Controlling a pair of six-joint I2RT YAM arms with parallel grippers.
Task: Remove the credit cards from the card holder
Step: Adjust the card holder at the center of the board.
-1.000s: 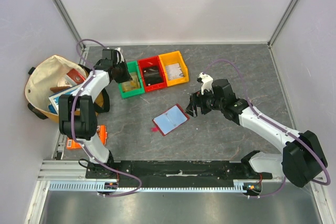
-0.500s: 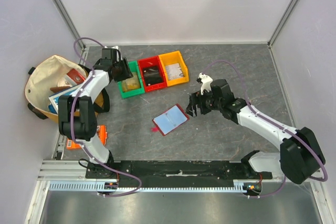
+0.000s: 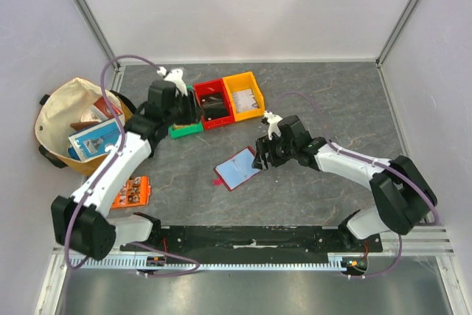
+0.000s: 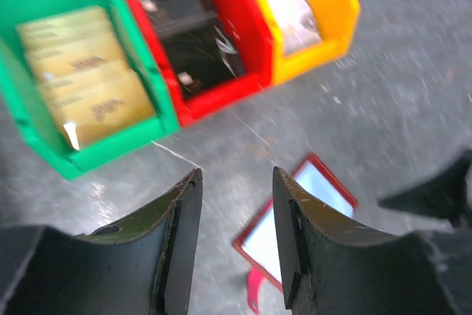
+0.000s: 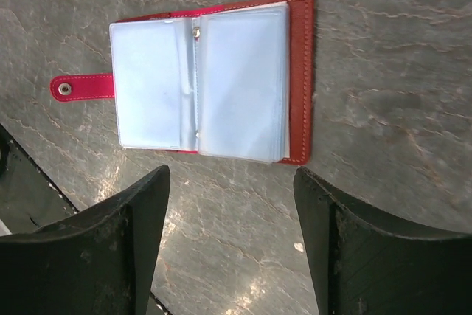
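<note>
Roughly mid-table [image 3: 332,101]: card holder [image 5: 214,82], spread flat, pale sleeves up, snap tab sticking out sideways; cards inside sleeves hard to tell, maybe none. Just at 2 o'clock of it: right gripper [image 5: 230,182], low above, jaws wide apart, gripping nothing. At 11 o'clock: left gripper [image 4: 236,182], half parted, empty, by green bin [image 4: 103,151] with gold cards [image 4: 85,71]. Red bin [image 4: 221,95], yellow bin [image 4: 310,64] touching in row toward 3 o'clock.

The white-shelled, black-jointed left arm [image 3: 124,157] and right arm [image 3: 346,162] each trail a looping purple cable [image 3: 131,56]; the gripper fingers [image 4: 177,248] are matte black.
</note>
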